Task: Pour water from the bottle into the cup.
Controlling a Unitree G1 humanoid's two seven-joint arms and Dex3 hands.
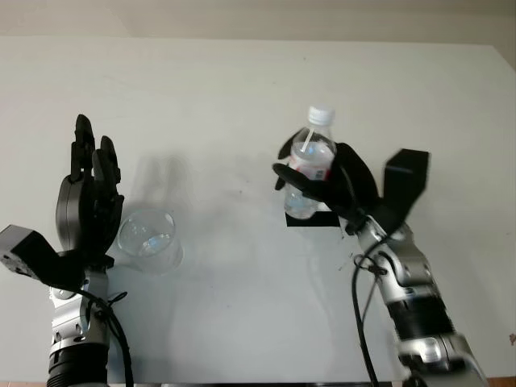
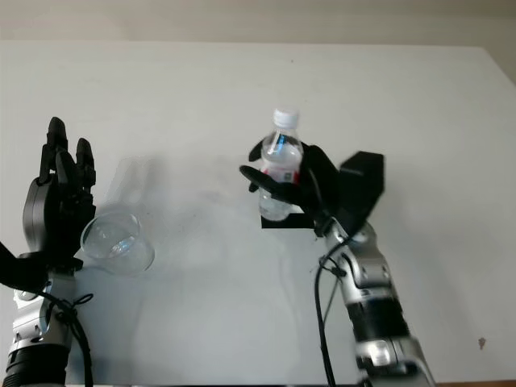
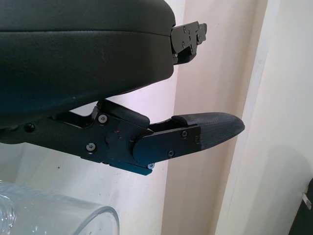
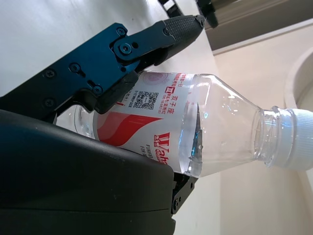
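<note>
A clear plastic water bottle (image 1: 310, 165) with a white cap and a red-and-white label stands upright, a little above the table, with my right hand (image 1: 322, 181) shut around its body. The right wrist view shows the bottle (image 4: 195, 127) about half full, cap on, fingers (image 4: 146, 41) wrapped across the label. A clear plastic cup (image 1: 147, 239) stands upright on the white table at the left. My left hand (image 1: 87, 197) is open and upright just left of the cup, close beside it. The cup's rim (image 3: 58, 215) appears under the left hand's finger (image 3: 195, 137).
A black square marker (image 1: 310, 218) lies on the white table (image 1: 242, 97) under the bottle. The table's far edge meets a pale wall at the top.
</note>
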